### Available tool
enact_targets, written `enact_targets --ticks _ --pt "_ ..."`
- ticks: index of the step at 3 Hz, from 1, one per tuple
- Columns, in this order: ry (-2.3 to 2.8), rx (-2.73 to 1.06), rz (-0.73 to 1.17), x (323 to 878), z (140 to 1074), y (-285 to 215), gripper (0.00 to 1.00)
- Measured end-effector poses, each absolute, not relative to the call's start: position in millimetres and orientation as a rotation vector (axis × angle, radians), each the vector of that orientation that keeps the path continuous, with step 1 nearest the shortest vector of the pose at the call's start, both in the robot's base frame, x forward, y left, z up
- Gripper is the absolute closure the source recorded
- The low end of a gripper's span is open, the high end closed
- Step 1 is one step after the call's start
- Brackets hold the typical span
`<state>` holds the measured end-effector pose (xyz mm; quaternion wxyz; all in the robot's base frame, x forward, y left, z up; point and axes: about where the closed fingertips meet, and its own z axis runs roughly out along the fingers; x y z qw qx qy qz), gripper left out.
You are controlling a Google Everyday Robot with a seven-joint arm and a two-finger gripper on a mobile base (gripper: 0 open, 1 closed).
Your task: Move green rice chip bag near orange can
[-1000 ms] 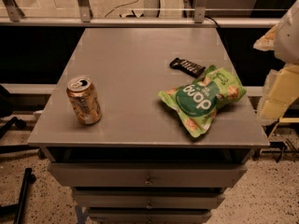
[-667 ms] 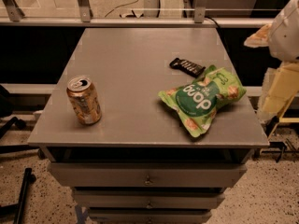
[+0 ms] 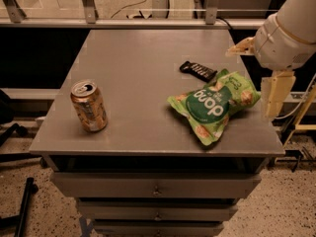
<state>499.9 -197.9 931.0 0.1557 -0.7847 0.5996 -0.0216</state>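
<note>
The green rice chip bag lies flat on the right half of the grey tabletop, light green with a dark-green round logo. The orange can stands upright near the table's front left edge, far from the bag. My gripper hangs on the white arm at the right edge of the table, just right of and above the bag. Its two tan fingers are spread apart with nothing between them. It does not touch the bag.
A small black bar-shaped wrapper lies just behind the bag. The table is a drawer cabinet with drawers below the front edge. A railing and glass run behind it. A yellow frame stands at the right.
My arm and gripper have moved left from the right edge of view, closer to the bag. The bag, can and wrapper have not moved.
</note>
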Motion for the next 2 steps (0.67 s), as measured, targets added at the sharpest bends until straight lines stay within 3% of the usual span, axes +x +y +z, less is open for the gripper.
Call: enact_targets --ticks 2 --pt "1.481 -2.505 -0.068 509 887 -164 0.0"
